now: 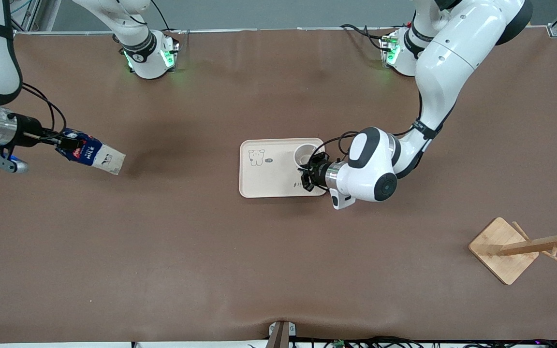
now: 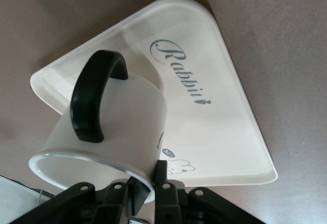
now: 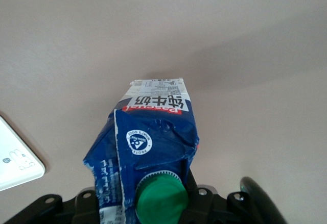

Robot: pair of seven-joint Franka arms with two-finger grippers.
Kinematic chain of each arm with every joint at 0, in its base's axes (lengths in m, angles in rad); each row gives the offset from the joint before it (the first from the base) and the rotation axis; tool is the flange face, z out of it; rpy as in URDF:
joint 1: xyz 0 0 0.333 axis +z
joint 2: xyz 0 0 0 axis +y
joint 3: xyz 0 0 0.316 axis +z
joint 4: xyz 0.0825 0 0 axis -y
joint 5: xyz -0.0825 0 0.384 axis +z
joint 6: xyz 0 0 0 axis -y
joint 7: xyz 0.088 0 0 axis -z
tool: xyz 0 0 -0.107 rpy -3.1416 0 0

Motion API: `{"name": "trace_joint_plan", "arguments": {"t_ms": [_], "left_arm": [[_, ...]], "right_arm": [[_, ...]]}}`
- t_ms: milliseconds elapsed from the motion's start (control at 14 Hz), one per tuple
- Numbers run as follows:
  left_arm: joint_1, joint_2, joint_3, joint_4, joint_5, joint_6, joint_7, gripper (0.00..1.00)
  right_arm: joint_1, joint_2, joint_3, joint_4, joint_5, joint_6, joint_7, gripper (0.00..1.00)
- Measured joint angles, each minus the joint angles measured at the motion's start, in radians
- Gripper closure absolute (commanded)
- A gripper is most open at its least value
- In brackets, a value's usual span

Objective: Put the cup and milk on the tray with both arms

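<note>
Left pincer [image 1: 309, 175]: you have it clamped on the rim of the cup [image 1: 303, 154], one finger inside the wall and one outside, as your left wrist view shows.
Cup: it sits at the tray's [image 1: 269, 186] corner toward the left arm's end of the worktop [image 1: 278, 270], mouth up in the front view; whether its base already touches the tray you cannot tell.
Right pincer [image 1: 63, 143]: it is clenched on the gable top of the milk [image 1: 95, 155], up in the air over bare worktop at the right arm's end.
Milk: the carton hangs tilted, its long axis running from the pincer toward the tray, base leading, green cap close to the fingers.
Key relation: from the carton the tray lies at about 3 o'clock in the front view, well apart, so the right arm alone can deliver it.
Free space: the tray half with the bear drawing looks open to you.
Other: a wooden rack [image 1: 520, 246] stands well clear at the left arm's end.
</note>
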Motion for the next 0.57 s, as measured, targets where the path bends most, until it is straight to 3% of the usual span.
{"name": "trace_joint_plan", "arguments": {"t_ms": [214, 571], "left_arm": [[0.002, 0.004, 0.001, 0.0, 0.0, 0.0, 0.001, 0.0], [0.011, 0.002, 0.001, 0.02, 0.0, 0.0, 0.001, 0.0]], "right_arm": [[0.001, 0.0, 0.007, 0.052, 0.0, 0.002, -0.001, 1.0], [0.066, 0.002, 0.015, 0.115, 0.001, 0.0, -0.001, 1.0]]}}
